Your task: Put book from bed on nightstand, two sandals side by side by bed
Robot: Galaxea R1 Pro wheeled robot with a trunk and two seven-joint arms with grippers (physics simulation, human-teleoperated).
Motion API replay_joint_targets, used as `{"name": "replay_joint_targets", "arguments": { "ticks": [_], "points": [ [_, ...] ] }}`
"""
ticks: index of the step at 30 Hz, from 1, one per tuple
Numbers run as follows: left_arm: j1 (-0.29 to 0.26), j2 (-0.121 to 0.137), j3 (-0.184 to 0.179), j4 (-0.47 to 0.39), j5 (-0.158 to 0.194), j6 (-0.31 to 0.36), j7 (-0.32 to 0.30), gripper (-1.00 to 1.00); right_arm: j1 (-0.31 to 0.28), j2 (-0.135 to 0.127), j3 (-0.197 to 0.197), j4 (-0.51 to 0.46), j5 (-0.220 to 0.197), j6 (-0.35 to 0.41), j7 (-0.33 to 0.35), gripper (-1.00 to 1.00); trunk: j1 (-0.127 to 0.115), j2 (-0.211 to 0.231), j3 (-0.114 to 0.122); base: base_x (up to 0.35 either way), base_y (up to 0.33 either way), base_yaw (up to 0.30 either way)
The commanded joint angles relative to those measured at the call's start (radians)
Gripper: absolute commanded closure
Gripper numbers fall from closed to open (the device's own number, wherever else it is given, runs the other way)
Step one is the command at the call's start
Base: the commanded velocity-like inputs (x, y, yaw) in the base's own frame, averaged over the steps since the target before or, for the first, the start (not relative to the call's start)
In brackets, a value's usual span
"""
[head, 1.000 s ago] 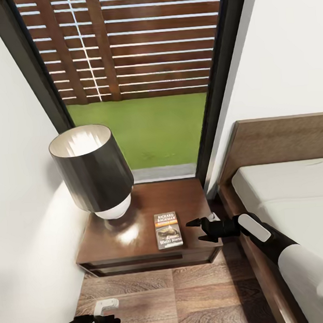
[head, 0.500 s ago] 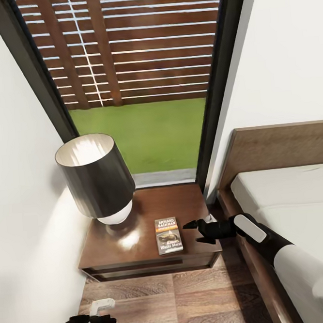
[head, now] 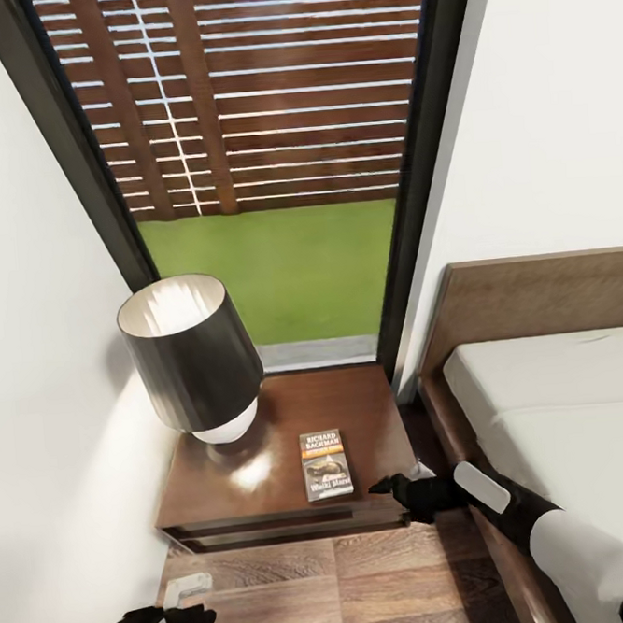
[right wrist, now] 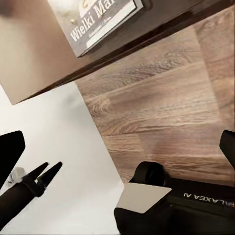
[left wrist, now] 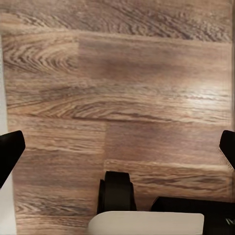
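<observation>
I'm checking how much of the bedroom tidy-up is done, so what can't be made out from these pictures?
- The sandals: whether they are placed cannot be told.
- The bed: head view's right edge cuts it off.
- The right hand: open fingertips in the right wrist view; empty beside the book.
- The lamp base: partly hidden under its shade.

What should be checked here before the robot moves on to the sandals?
1. The book lies flat on the nightstand: ok.
2. Book within the top's edges, near the front: ok.
3. Right gripper empty and apart from the book: ok.
4. Left gripper empty, high over the floor: ok.
5. Lamp upright, apart from the book: ok.
6. Where the sandals lie: cannot tell.
</observation>
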Motion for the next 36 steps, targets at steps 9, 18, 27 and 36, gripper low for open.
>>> {"name": "replay_joint_targets", "arguments": {
  "ticks": [9, 18, 27, 36],
  "points": [
    [-0.001, 0.002, 0.021, -0.001, 0.01, 0.002, -0.003, -1.0, 0.107, 0.001, 0.154, 0.04, 0.006, -0.13, 0.01, -1.0, -0.035, 0.063, 0.042, 0.0, 0.0, 0.0],
    [-0.001, 0.001, 0.022, -0.001, 0.011, 0.002, -0.003, -1.0, 0.203, 0.002, 0.184, 0.079, 0.023, -0.176, 0.012, -1.0, -0.069, 0.126, 0.085, 0.0, 0.0, 0.0],
    [-0.001, 0.0, 0.023, -0.001, 0.011, 0.001, -0.003, -1.0, 0.248, 0.037, 0.414, 0.116, 0.158, -0.365, 0.016, -1.0, -0.104, 0.189, 0.127, 0.0, 0.0, 0.0],
    [-0.001, -0.001, 0.023, 0.0, 0.011, 0.001, -0.003, -1.0, 0.268, 0.093, 0.518, 0.148, 0.168, -0.46, 0.016, -1.0, -0.138, 0.252, 0.17, 0.0, 0.0, 0.0]
  ]
}}
